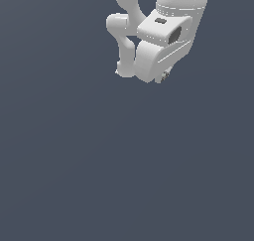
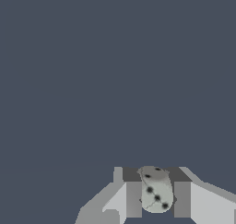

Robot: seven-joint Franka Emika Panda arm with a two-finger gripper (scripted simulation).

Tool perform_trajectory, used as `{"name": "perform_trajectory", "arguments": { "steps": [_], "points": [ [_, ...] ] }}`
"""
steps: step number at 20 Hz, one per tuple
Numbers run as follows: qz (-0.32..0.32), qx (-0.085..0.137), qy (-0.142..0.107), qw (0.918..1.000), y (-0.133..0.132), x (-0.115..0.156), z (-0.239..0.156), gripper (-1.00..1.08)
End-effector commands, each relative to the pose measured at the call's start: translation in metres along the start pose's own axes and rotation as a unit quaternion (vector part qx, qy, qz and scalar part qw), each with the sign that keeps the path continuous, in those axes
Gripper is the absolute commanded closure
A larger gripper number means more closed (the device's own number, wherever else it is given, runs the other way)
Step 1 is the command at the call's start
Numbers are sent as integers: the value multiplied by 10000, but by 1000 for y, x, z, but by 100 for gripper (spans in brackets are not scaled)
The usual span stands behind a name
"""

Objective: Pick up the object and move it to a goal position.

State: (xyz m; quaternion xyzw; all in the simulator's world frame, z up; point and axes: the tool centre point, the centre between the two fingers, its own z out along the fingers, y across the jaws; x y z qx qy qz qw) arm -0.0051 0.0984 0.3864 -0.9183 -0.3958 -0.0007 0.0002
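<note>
In the wrist view the object [image 2: 156, 191] is a small pale whitish-grey rounded die with dark dots. It sits between the two grey fingers [image 2: 134, 198], and my gripper [image 2: 157, 199] is shut on it, one finger touching each side. In the exterior view the white arm and hand [image 1: 154, 51] hang in the upper middle, above the dark floor. Only a small grey bit of the gripper [image 1: 165, 76] peeks out under the hand there. The object itself is too small to make out in that view.
A plain dark blue-grey floor [image 1: 99, 175] fills both views. No other objects, containers or edges show.
</note>
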Motion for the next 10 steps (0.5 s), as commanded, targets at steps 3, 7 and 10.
{"name": "perform_trajectory", "arguments": {
  "steps": [3,7,10],
  "points": [
    [4,2,-6,10000,3,4,-16,108],
    [4,2,-6,10000,4,5,-22,108],
    [4,2,-6,10000,4,6,-23,108]
  ]
}}
